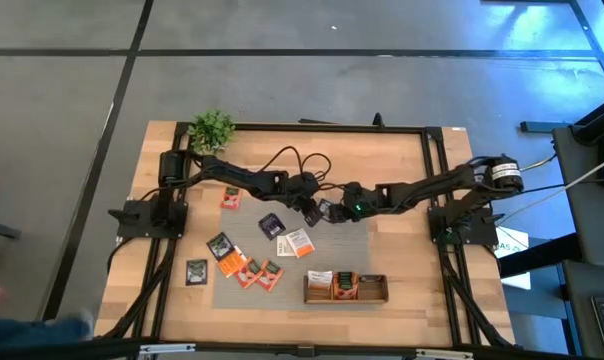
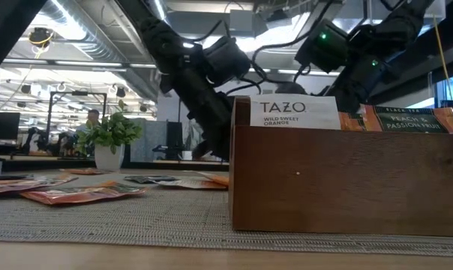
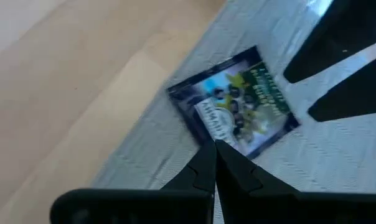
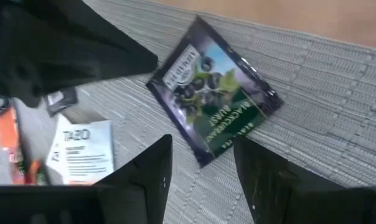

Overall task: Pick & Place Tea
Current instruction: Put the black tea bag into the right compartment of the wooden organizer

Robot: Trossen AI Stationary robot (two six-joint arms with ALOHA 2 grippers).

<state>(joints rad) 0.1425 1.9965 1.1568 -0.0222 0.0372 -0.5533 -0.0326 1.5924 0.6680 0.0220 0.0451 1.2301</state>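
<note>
Hovering over the dark tea sachet, right gripper fingers apart; left gripper fingers together nearby. Crowding arms may collide, probably nudging the sachet off the mat.

I take the mat as my landmark: most sachets lie on it, one sachet left of it on the table. The tray sits at its front right corner, holding sachets. A plant stands behind it.

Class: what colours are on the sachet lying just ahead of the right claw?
Dark purple sachet with a green lower band; clearest in the right wrist view.
</note>
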